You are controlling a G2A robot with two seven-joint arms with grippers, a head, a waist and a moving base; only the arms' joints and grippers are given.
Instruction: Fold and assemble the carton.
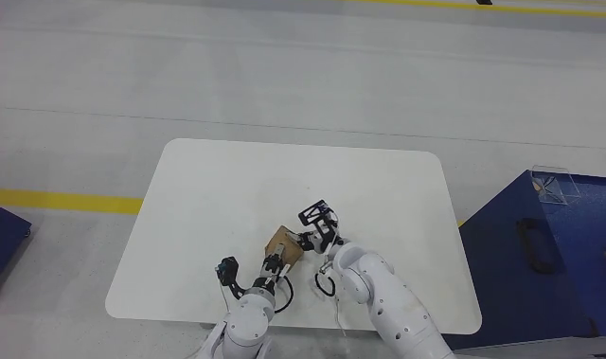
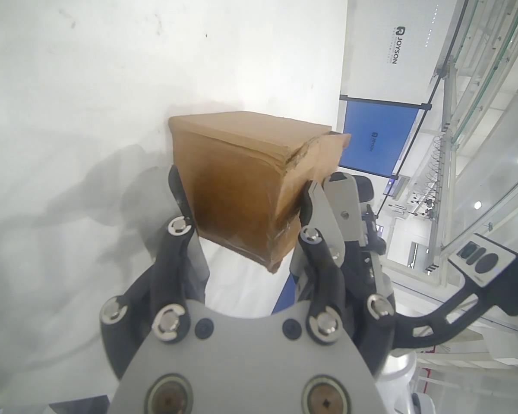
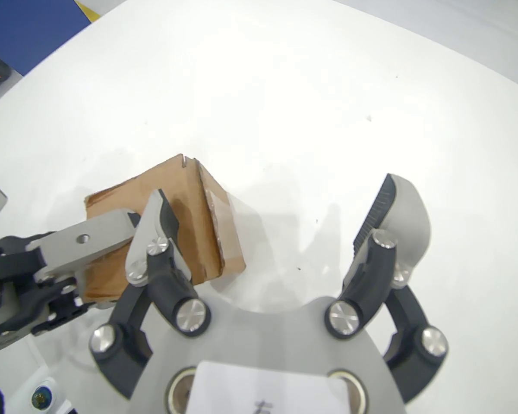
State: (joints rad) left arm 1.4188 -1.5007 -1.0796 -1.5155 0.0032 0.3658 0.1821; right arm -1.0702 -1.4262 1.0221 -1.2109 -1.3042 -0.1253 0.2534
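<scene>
Left jaws grip the carton [image 2: 237, 183]; right jaws hang open beside it. Closing step, probably: right must press the loose flap [image 2: 334, 142] flat.

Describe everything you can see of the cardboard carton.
The carton is a small brown cardboard box, already folded into a block. One edge is torn and crumpled, and clear tape runs along a seam. It is at the near part of the white table. The left gripper clamps it, with fingers on opposite faces. The open right gripper is beside it; whether that one touches it is unclear.
</scene>
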